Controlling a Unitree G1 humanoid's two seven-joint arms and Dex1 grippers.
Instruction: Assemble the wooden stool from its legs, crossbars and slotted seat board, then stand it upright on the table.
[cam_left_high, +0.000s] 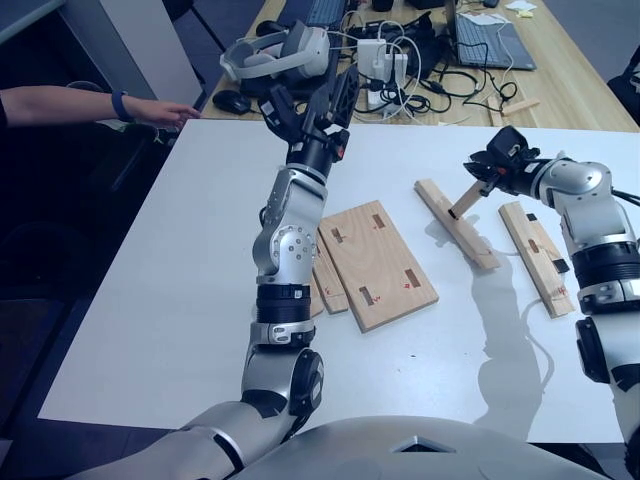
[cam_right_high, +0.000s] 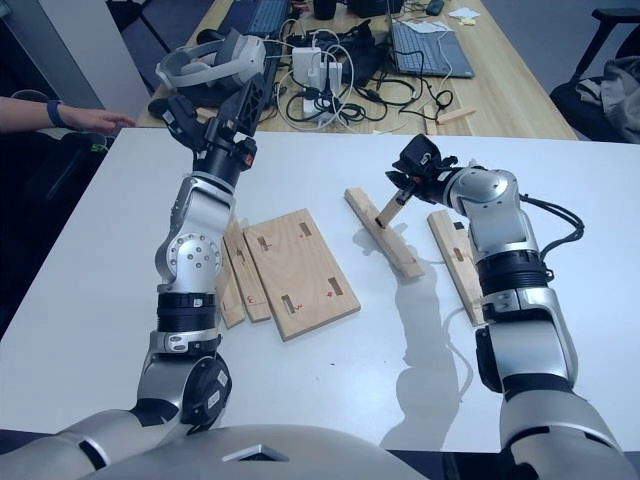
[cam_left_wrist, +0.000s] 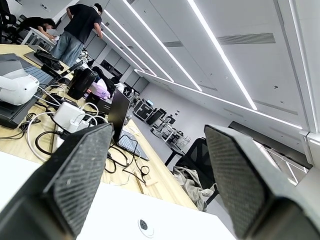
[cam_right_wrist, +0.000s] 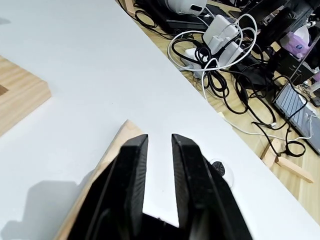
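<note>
Fingers (cam_left_wrist: 80, 180) wide apart on the left, only a thin gap apart on the right.
Raised over the far edge of the table (cam_left_high: 150, 300), left gripper (cam_left_high: 312, 98), empty; low over the far end of one leg (cam_left_high: 470, 235), right gripper (cam_right_wrist: 159, 137), bare tabletop showing between its tips. Short crossbar (cam_left_high: 464, 203) leaning from that leg up to it, hold not discernible. Slotted seat board (cam_left_high: 378, 265) flat mid-table, second leg (cam_left_high: 538, 258) flat at the right.
</note>
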